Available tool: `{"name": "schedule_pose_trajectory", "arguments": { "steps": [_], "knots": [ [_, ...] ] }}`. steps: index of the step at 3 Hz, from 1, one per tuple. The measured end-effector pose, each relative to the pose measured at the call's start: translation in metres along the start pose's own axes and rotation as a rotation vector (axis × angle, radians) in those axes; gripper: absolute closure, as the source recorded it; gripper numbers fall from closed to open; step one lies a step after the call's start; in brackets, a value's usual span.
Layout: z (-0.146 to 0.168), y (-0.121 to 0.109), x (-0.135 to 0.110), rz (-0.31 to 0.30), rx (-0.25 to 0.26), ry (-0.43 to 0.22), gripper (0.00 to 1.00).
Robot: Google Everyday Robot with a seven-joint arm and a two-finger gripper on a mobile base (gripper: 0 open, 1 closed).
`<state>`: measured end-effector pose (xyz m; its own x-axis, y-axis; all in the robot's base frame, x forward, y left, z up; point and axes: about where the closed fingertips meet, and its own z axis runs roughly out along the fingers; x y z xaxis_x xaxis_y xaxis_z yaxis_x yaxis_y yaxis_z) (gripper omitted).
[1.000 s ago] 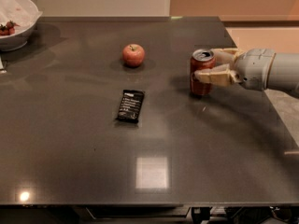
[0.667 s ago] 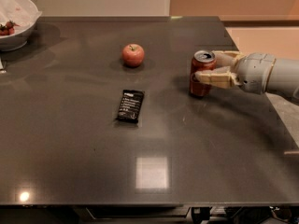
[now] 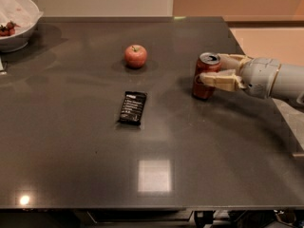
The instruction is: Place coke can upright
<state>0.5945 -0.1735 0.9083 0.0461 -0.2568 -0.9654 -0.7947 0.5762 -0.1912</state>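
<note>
A black snack packet is seen lying flat nearest on the dark table. Farther right, the coke can is stood upright on the table, being released by the gripper reaching in from the right. Beyond, a red apple and a white bowl are set.

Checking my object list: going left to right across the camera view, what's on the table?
A white bowl → apple → coke can, upright, being released by the gripper reaching in from the right.

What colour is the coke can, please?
Red with a silver top, in the camera view; the gripper is releasing the coke can at the table's right.
</note>
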Motion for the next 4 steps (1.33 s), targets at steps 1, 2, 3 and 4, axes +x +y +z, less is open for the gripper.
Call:
{"name": "schedule_pose_trajectory", "arguments": {
  "steps": [1, 2, 3, 4],
  "knots": [
    [-0.0005, -0.0005, 0.0021, 0.013, -0.001, -0.004, 0.35],
    [0.0008, 0.0003, 0.0036, 0.016, -0.008, 0.002, 0.13],
    [0.0029, 0.0017, 0.0028, 0.016, -0.012, 0.001, 0.00],
    [0.0030, 0.0017, 0.0028, 0.016, -0.012, 0.001, 0.00]
  ]
}}
